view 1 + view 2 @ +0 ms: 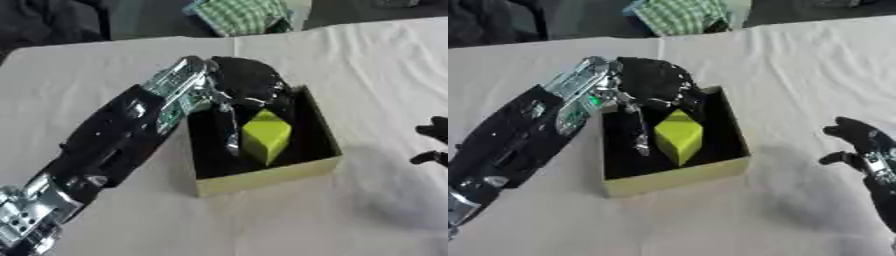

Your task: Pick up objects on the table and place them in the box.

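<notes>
A yellow-green block (pixel 265 135) sits tilted inside the black-lined cardboard box (pixel 262 179) in the middle of the table. My left arm comes in from the lower left, and my left hand (pixel 245 80) hangs over the box's back left part. Its fingers curl down behind the block, and its thumb (pixel 232 137) reaches down along the block's left face. The hand hides the box's far left corner. My right hand (pixel 866 145) rests at the right edge, fingers relaxed, well clear of the box.
A white cloth (pixel 367 65) covers the table. A green checked cloth (pixel 241 15) lies at the far edge behind the box, and dark fabric (pixel 44 20) fills the far left corner.
</notes>
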